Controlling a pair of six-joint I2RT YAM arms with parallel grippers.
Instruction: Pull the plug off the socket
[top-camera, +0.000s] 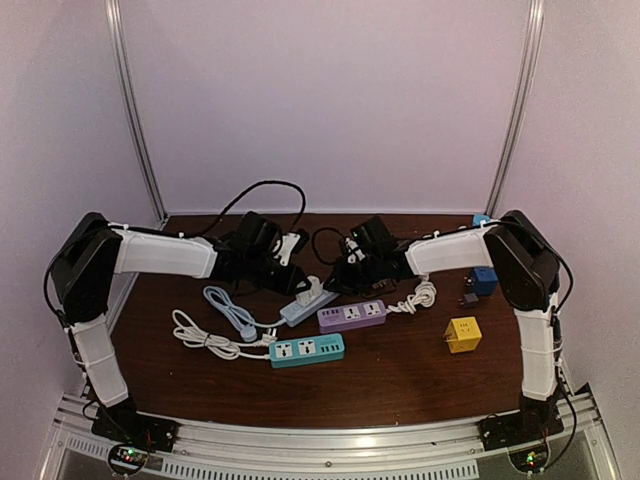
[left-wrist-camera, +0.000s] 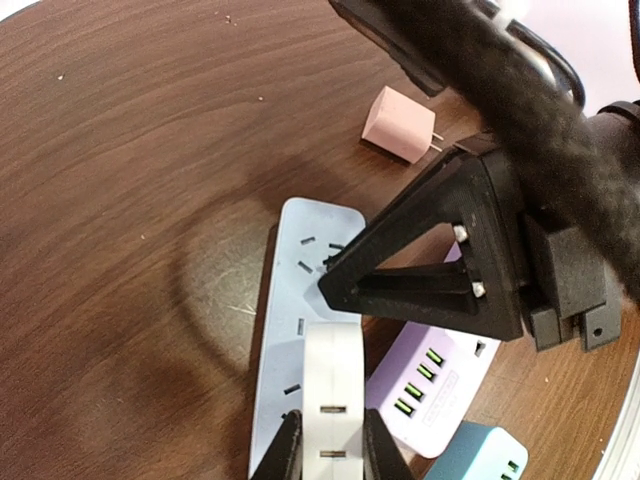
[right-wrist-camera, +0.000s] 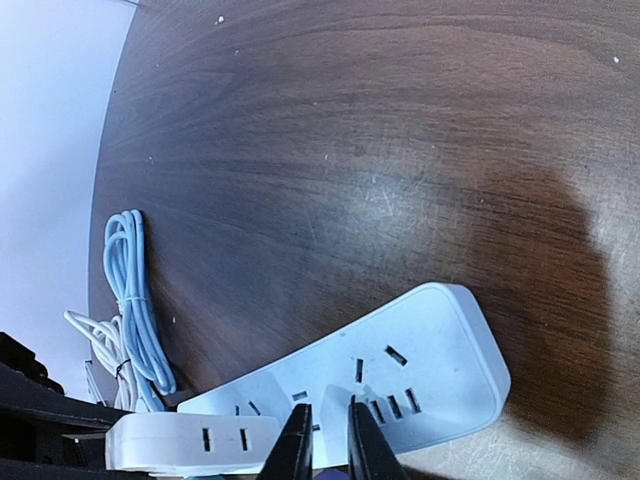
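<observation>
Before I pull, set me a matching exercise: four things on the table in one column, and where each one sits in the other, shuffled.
Things:
1. white plug
2. purple strip
3. teal strip
4. yellow adapter

Places:
A. far right, apart from the strips
B. strip nearest the near edge of the table
C. gripped by the left tool, sitting on the pale blue strip
D. middle one of the three strips, right of the pale blue one

Pairs: 1-C, 2-D, 3-B, 4-A
</observation>
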